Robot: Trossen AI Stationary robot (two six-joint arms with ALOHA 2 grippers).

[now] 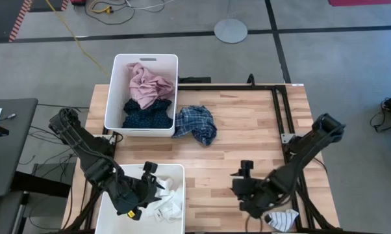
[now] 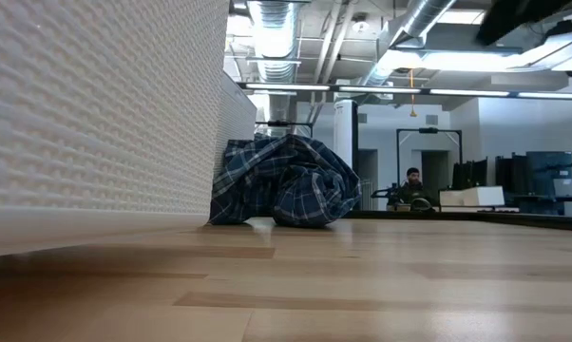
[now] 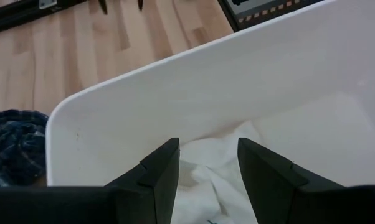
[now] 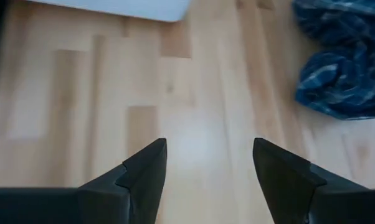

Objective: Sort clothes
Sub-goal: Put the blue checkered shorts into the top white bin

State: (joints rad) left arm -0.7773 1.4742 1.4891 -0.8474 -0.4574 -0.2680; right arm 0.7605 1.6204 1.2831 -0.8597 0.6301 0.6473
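A blue plaid shirt (image 1: 195, 124) lies crumpled on the wooden table beside the far white bin (image 1: 117, 110), which holds a pink shirt (image 1: 145, 86) and a navy dotted piece (image 1: 146, 115). The plaid shirt also shows in the low view (image 2: 286, 180) and the right wrist view (image 4: 340, 68). White socks (image 1: 167, 208) lie in the near white bin (image 1: 180, 179). A striped sock (image 1: 283, 220) lies at the table's near right edge. My left gripper (image 3: 207, 171) is open above the socks (image 3: 212, 171) in the near bin. My right gripper (image 4: 209, 168) is open over bare table.
A black frame (image 1: 280, 110) runs along the table's right side. Bare wood (image 1: 228, 156) lies between the two bins and the right arm. A person (image 2: 411, 185) sits in the room beyond the table.
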